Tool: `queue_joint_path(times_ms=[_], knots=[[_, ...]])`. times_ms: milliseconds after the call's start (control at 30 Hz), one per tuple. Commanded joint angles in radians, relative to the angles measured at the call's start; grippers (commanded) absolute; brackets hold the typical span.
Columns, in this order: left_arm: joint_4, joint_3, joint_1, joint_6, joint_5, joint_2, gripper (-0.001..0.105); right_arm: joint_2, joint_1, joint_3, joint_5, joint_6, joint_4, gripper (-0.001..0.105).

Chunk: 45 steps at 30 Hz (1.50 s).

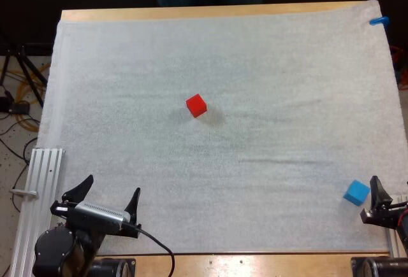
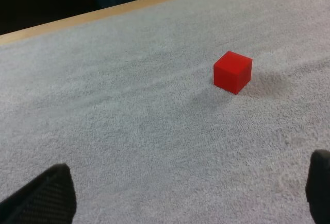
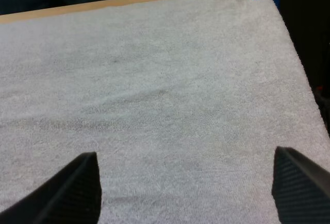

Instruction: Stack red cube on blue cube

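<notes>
On the mat (image 1: 287,67), red cube (image 1: 196,105) and blue cube (image 1: 356,191) lie apart.

wooden table (image 1: 255,265) | white mat (image 1: 274,67) on it (red cube (image 1: 196,105), blue cube (image 1: 356,191) atop)

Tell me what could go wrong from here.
1. The blue cube lies well below the raised right gripper, near the edge of the mat; moving that arm might knock it.
2. The red cube sits corner-on to the open left gripper, so a grasp may catch corners and twist it.
</notes>
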Motion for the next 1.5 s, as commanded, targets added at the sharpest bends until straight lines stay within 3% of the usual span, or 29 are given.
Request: queue_joint_path(times_ms=[0,500,633,867,1033,1300,1467], knots=[[-0.016,-0.002,-0.004,-0.007,-0.009,-0.14,0.087,-0.042,-0.001,-0.003,-0.007,-0.002,-0.003,0.067],[-0.016,-0.002,-0.004,-0.007,-0.009,-0.14,0.087,-0.037,-0.001,-0.003,-0.009,-0.002,-0.003,0.067],[-0.014,-0.016,-0.004,0.034,-0.016,-0.137,0.087,-0.037,0.0,-0.019,-0.025,-0.002,-0.003,0.067],[0.036,-0.163,-0.004,0.034,-0.02,-0.029,0.087,0.058,0.0,-0.149,-0.029,-0.004,-0.003,0.067],[0.102,-0.283,-0.007,0.034,-0.016,0.098,0.087,0.198,0.0,-0.265,-0.094,-0.02,-0.003,0.067],[0.222,-0.488,-0.161,0.032,0.015,0.298,0.087,0.501,0.001,-0.463,-0.233,-0.066,0.037,0.067],[0.253,-0.549,-0.206,0.032,0.015,0.375,0.087,0.641,0.004,-0.556,-0.313,-0.102,0.05,0.067]])
